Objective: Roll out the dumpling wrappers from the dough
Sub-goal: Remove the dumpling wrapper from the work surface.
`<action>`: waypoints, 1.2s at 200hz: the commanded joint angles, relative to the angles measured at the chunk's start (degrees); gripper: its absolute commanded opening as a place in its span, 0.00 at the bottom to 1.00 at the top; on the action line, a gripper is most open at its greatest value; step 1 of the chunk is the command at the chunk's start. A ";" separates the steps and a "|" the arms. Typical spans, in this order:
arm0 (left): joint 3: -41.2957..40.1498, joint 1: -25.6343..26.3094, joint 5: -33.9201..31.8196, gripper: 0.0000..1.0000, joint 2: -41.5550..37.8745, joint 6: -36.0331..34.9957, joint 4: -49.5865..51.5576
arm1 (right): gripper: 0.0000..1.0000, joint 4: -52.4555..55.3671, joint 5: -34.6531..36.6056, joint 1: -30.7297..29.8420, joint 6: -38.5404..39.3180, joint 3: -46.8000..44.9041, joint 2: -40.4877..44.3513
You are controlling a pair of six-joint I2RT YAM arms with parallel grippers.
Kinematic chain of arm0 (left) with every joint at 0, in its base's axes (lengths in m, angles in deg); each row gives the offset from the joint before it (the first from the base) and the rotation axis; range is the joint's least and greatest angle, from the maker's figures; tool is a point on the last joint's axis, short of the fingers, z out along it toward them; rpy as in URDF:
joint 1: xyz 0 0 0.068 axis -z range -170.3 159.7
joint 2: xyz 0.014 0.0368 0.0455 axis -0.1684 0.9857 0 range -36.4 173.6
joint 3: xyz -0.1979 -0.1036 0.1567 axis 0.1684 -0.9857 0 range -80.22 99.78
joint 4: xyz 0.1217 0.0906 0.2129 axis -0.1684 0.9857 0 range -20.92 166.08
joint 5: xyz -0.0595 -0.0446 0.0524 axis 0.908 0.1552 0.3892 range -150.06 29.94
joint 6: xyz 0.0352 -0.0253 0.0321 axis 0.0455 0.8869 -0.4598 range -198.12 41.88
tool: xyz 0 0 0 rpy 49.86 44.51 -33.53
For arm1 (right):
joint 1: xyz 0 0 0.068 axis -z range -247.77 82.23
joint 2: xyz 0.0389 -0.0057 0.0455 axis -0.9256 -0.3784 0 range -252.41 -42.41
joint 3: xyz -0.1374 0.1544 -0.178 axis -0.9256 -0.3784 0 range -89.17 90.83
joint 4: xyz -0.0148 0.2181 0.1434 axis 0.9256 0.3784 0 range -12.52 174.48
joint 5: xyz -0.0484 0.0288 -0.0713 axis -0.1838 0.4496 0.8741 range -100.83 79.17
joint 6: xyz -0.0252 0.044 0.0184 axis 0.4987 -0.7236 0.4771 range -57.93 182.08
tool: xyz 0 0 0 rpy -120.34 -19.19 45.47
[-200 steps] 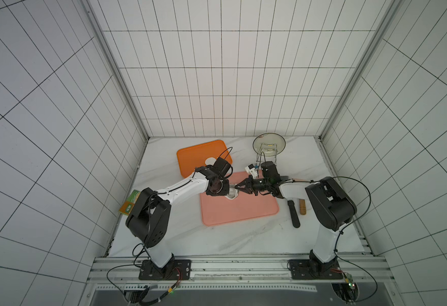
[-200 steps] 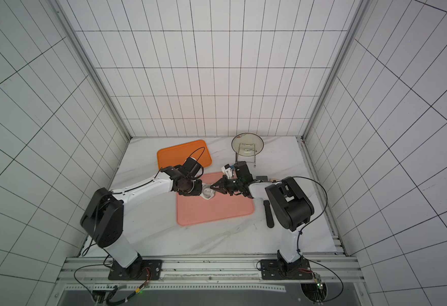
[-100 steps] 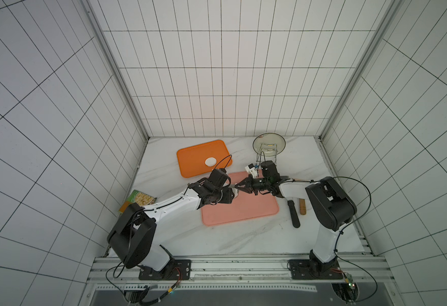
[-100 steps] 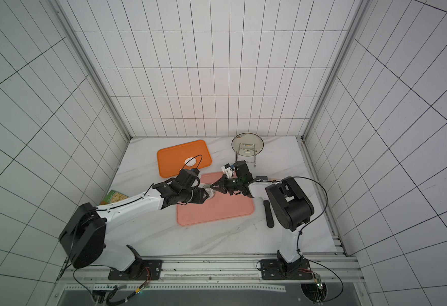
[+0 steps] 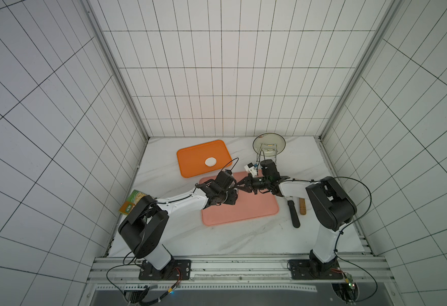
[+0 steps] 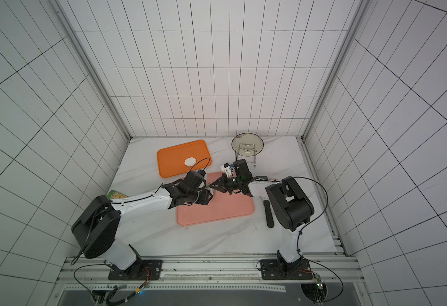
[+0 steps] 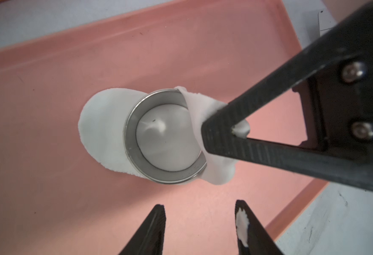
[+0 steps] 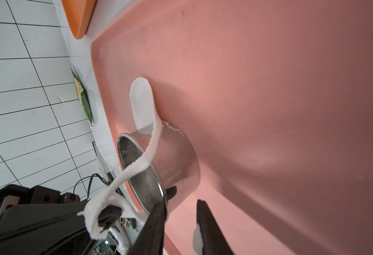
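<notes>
Tabletop (image 5: 230, 238) of veined marble, tiled walls (image 5: 217, 79) around, pink board (image 5: 243, 212) bearing dough (image 7: 101, 123).

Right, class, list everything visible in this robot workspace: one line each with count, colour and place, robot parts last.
orange plastic tray: 1, orange, back left
round flat dumpling wrapper: 1, white, on the orange tray
pink rectangular tray: 1, pink, centre
irregular soft dough: 1, white, on the pink tray, one edge lifted
round steel ring: 1, silver, standing in the dough
round glassy dish on a wire stand: 1, greenish, back right
black stick: 1, black, right of the pink tray
short wooden rod: 1, brown, beside the black stick
printed packet: 1, green and orange, far left
left gripper: 1, black, open above the pink tray
right gripper: 1, black, shut on the dough's lifted edge
</notes>
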 commanded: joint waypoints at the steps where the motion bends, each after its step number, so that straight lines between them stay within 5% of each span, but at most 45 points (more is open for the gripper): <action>1: 2.13 -0.01 -2.36 0.51 0.76 -1.66 -2.10 | 0.03 0.85 -1.47 0.70 0.62 2.14 -0.75; 173: 3.77 -0.45 -1.16 0.32 4.93 -4.51 -6.36 | 0.03 3.83 -5.77 2.27 3.41 3.22 -1.58; 240: 3.77 -0.62 -1.10 0.00 5.33 -4.04 -6.01 | 0.22 4.36 -5.15 2.82 3.85 2.66 -0.87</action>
